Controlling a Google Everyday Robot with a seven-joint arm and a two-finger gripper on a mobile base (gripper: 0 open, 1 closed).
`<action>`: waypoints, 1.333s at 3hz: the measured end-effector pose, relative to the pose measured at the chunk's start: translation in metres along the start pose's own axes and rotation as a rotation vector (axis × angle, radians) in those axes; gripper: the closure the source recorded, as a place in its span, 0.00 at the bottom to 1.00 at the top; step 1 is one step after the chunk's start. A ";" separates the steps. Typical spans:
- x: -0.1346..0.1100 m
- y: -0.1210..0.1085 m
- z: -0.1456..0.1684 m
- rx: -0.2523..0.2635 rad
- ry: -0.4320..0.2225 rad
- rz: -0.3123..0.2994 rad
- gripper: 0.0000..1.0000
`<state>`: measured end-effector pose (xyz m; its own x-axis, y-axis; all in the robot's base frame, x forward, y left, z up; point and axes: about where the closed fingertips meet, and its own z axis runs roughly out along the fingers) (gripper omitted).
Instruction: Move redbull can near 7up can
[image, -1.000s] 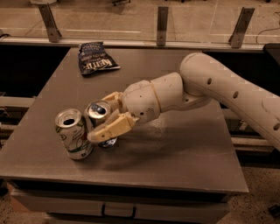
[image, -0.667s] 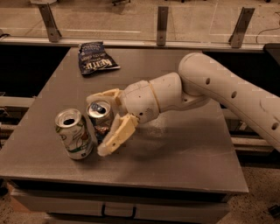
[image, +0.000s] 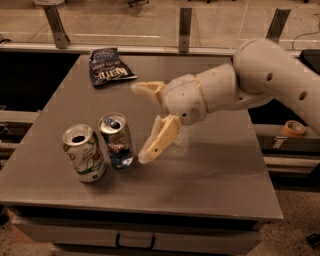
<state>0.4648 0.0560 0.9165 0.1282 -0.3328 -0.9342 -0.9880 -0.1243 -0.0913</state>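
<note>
The arm (image: 270, 80) is cut off at the right edge, so nothing beyond its thick white link is seen. The far finger (image: 147, 90) is partly hidden where it meets the rounded wrist housing. The table (image: 215, 185) is cut off at its front left corner by the left edge. No part of the redbull can (image: 117, 142) is covered by the 7up can (image: 84, 159), which stands in front of it to the left. The two are set so close that it cannot be told whether they touch. The print on the redbull can is too dark to be read, and only a small red mark and a blue base are made out. The white lettering on the chip bag (image: 107, 67) cannot be read either.

Two cans are counted, both upright, both with opened tops, near the table's front left. One dark chip bag is seen lying flat at the far left of the table, well apart from the cans. One gripper (image: 138, 124) is seen, held above the table just right of the redbull can. Its two fingers are spread wide and nothing is held between them. The near fingertip is lowered just beside the redbull can's right side. Three metal posts (image: 185, 27) are counted behind the table, each with its top end in view. One roll of tape (image: 293, 128) is seen on a ledge at the right.
</note>
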 end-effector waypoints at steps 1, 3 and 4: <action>-0.010 -0.024 -0.075 0.165 0.148 -0.052 0.00; -0.060 -0.059 -0.230 0.535 0.353 -0.181 0.00; -0.066 -0.061 -0.240 0.561 0.355 -0.193 0.00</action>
